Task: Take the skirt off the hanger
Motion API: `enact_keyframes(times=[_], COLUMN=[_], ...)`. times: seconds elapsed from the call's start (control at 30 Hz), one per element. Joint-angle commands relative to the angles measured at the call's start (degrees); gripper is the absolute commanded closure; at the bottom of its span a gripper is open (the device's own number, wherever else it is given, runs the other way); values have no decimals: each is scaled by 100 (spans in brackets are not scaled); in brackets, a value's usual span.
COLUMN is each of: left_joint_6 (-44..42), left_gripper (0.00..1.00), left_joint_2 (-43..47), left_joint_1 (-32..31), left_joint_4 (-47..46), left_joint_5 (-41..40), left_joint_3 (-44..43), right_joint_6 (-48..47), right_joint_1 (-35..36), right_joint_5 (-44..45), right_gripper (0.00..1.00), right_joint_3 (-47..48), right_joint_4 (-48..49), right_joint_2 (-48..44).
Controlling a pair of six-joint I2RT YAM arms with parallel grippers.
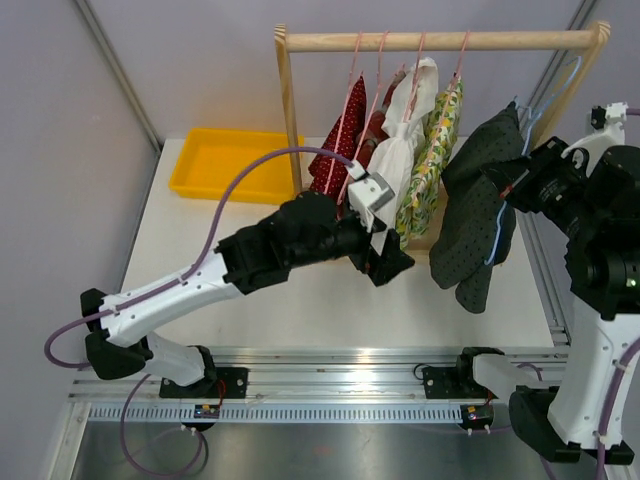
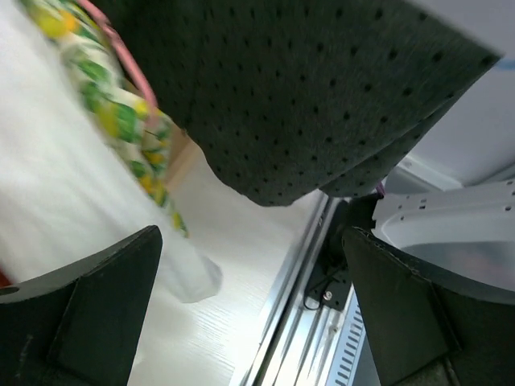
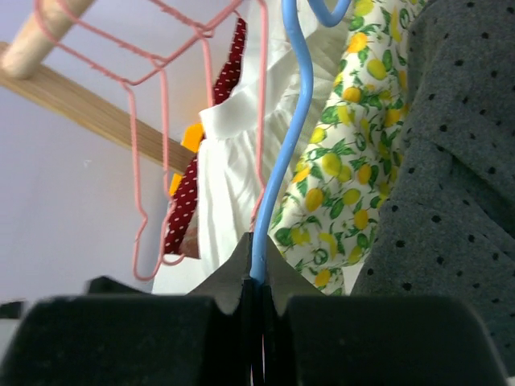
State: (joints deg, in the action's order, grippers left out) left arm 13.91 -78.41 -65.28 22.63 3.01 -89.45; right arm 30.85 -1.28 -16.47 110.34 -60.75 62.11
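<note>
Top external view: the dark dotted skirt (image 1: 478,215) hangs at the right of the frame on a blue hanger (image 1: 545,100), right of the garments on the wooden rack (image 1: 440,41). The hanger's hook lies near the rack's right end; you cannot tell from here whether it touches the rod. Your right gripper (image 1: 510,187) meets the skirt's upper edge, but this view hides how its jaws stand. Your left gripper (image 1: 390,265) sits at frame centre, low in front of the lemon-print garment (image 1: 432,160) and apart from the skirt. This view also shows the yellow tray (image 1: 235,133) at upper left on the table (image 1: 300,300).

Right wrist view: here you see what the overhead camera hides. The right gripper (image 3: 257,281) is clamped on the blue hanger's wire (image 3: 282,161), which rises from between the closed jaws. The skirt (image 3: 459,201) fills the right edge. Behind, from right to left, are the lemon print (image 3: 354,161), a white garment (image 3: 229,185) and a red dotted garment (image 3: 193,193) among pink hangers (image 3: 161,121).

Left wrist view: the left gripper (image 2: 257,314) stands with its jaws spread wide and nothing between them. The skirt's hem (image 2: 322,88) fills the upper frame above the fingers, clear of both.
</note>
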Motion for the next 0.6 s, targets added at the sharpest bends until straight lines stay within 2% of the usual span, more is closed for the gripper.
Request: enact_keyframes(times=[0.0, 0.27, 0.5, 0.57], left_joint_6=[-73, -249, -117, -82], left_gripper=[1, 1, 1, 1], left_joint_2=[-77, -1237, -1440, -1405], left_joint_1=[-468, -1145, -1207, -1250], left_joint_4=[-1305, -1384, -1604, -1622], left_joint_5=[-283, -556, -336, -64], left_joint_3=[103, -739, -802, -759], right_joint_6=[131, 360, 351, 343], right_joint_1=[5, 5, 31, 40], right_joint_5=[-208, -409, -462, -462], right_gripper=[100, 100, 100, 100], right_joint_3=[6, -399, -426, -435], right_joint_4=[336, 362, 327, 327], right_joint_2=[-549, -972, -1034, -1043])
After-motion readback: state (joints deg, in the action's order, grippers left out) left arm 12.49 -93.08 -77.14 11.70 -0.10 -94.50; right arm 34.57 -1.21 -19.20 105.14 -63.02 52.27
